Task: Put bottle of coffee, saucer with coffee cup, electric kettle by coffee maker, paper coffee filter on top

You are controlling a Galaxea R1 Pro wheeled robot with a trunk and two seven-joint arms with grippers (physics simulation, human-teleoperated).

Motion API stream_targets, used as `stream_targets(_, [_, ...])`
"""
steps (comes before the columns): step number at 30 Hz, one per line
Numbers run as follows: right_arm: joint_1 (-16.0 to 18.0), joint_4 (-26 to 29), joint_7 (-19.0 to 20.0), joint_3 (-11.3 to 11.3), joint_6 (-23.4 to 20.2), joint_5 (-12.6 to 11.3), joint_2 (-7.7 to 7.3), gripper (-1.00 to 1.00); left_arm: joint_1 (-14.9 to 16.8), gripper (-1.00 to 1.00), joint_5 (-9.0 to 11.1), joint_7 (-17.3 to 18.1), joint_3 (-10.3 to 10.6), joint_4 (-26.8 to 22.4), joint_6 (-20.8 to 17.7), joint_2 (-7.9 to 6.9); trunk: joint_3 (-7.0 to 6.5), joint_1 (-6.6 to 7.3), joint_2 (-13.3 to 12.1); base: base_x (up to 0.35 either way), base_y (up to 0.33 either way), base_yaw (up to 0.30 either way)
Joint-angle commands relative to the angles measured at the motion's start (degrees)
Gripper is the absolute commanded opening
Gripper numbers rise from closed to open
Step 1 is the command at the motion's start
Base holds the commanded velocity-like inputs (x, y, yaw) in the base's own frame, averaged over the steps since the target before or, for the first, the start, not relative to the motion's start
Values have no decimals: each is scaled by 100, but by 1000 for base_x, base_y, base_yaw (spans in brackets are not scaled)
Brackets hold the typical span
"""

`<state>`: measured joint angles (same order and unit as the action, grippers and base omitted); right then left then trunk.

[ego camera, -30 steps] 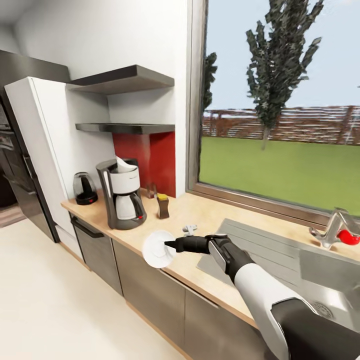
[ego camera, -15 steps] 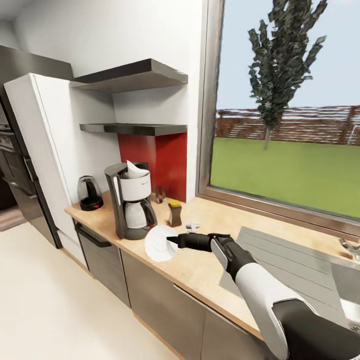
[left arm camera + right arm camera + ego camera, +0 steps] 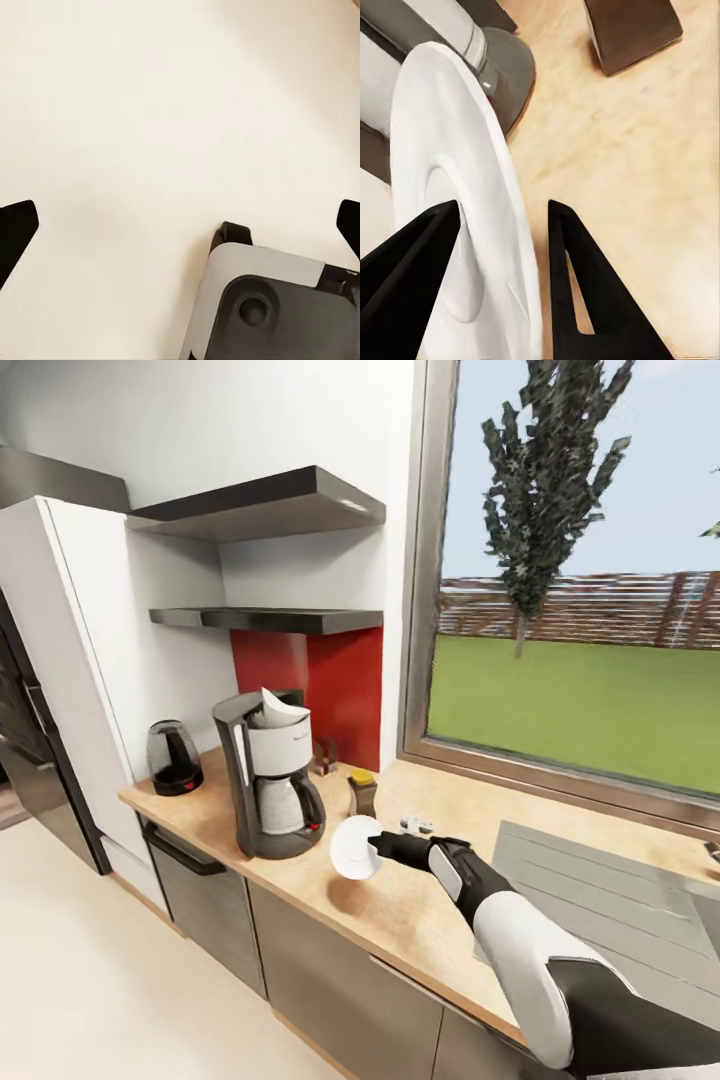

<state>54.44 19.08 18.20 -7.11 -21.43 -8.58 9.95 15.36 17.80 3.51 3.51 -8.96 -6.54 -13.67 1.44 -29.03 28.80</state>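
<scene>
Over on the left, a small dark electric kettle with a red switch (image 3: 173, 760) stands on the pale wooden desk (image 3: 400, 920), close to the tall white cabinet (image 3: 90, 660). Next along, close beside it, is the black and white drip coffee maker with its glass pot (image 3: 272, 780), and a white paper coffee filter (image 3: 280, 710) pokes up from its top. Just right of the maker sits a brown coffee bottle with a yellow cap (image 3: 362, 794), in front of the red wall panel (image 3: 320, 680) under the dark shelves (image 3: 270, 618).

The right gripper (image 3: 377, 847) reaches in from the right and is closed on the round white saucer (image 3: 356, 848), its black fingers (image 3: 585, 292) pinching the rim with the plate tilted on edge. The saucer hangs above the desk, just right of the coffee maker's base and in front of the bottle.

From the left wrist, the left gripper (image 3: 180, 225) hangs over cream floor (image 3: 150, 112) with its finger tips spread wide, holding nothing.
</scene>
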Motion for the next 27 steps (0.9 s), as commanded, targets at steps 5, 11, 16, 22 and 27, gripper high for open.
stream_targets(5, [5, -408, -78, -68, -54, -778, 5, -100, 2, 100, 53, 9, 36, -10, -32, -7, 12, -4, 12, 25, 27, 0])
stream_targets(11, [5, -857, -77, -62, -47, -1387, -1, -100, 2, 100, 53, 9, 36, -10, -31, -13, 12, -4, 12, 1, 1, 0])
stream_targets(16, [5, -1185, -88, -62, -43, -1408, -18, -100, 2, 100, 50, 9, 36, -8, -39, -13, 12, -4, 12, 92, 20, 0])
stream_targets(22, [5, -1214, -614, -62, -27, -1428, -37, -100, 2, 100, 53, -10, 36, -6, -40, -13, 12, -4, 12, 186, 19, 0])
stream_targets(27, [5, -1205, -1034, -62, -19, -1447, -35, -100, 2, 100, 55, -76, 36, -7, -47, -13, 12, -4, 12, 15, 1, 0])
